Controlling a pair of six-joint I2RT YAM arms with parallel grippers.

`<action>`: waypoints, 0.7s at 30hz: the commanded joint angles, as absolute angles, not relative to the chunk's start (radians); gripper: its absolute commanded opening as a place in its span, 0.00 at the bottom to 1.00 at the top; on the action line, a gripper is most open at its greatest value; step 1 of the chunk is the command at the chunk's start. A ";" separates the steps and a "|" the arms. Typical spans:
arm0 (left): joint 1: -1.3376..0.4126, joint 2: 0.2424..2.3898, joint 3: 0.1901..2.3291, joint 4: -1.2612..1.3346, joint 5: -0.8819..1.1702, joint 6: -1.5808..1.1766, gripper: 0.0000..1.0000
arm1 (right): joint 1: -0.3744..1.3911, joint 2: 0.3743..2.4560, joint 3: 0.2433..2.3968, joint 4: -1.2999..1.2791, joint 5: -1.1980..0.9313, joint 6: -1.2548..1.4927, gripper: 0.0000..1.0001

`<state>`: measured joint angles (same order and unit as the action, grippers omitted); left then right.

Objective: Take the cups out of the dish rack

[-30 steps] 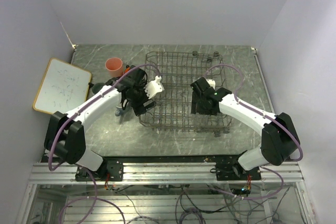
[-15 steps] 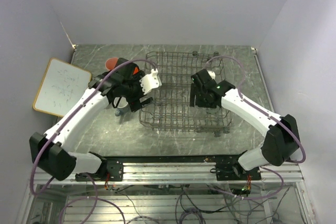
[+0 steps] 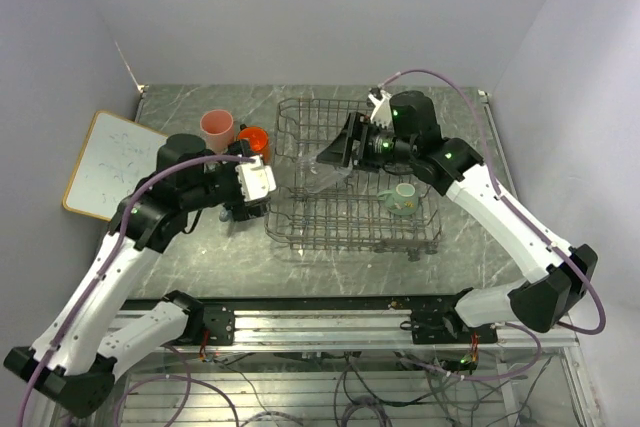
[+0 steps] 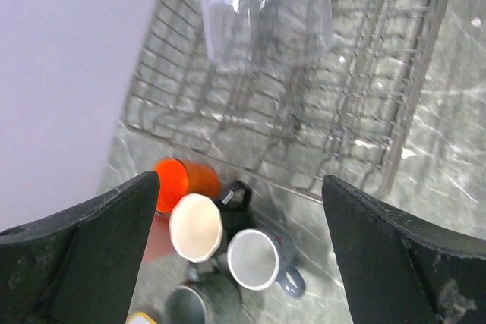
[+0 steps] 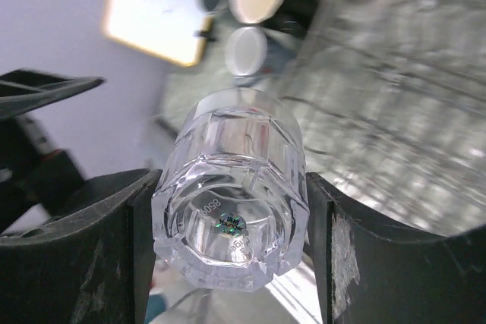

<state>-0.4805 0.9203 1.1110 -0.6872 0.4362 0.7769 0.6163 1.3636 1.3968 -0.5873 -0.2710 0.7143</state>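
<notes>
My right gripper [image 3: 335,154] is shut on the clear glass [image 3: 317,176] and holds it tilted above the left half of the dish rack [image 3: 352,231]. In the right wrist view the glass [image 5: 231,218] sits base-first between my fingers [image 5: 231,187]. A mint-green mug [image 3: 402,199] stands in the rack's right part. My left gripper [image 3: 248,202] is open and empty, above the table left of the rack. Below it [image 4: 239,181] stand the orange mug [image 4: 182,180], the black mug with cream inside [image 4: 196,227] and two grey mugs [image 4: 254,259] [image 4: 201,301]. The pink tumbler [image 3: 216,127] stands behind them.
A white board with a wooden frame [image 3: 118,163] lies at the table's left edge. The cups on the table cluster tightly between it and the rack. Walls close in the table at the back and on both sides.
My right gripper has risen from the rack's front right and swung back and left, carrying the clear glass. The mint-green mug now shows. My left arm has pulled back from the rack.
</notes>
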 commanded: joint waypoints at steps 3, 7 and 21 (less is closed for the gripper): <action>-0.477 0.818 1.073 -0.556 0.543 0.882 0.99 | 0.609 1.326 1.280 -0.130 -0.708 0.994 0.23; -0.477 0.754 1.042 -0.522 0.569 0.940 0.99 | 0.610 1.326 1.207 0.067 -0.779 1.118 0.21; -0.476 0.740 1.129 -0.419 0.657 0.946 0.86 | 0.698 1.375 1.118 0.489 -0.852 1.411 0.21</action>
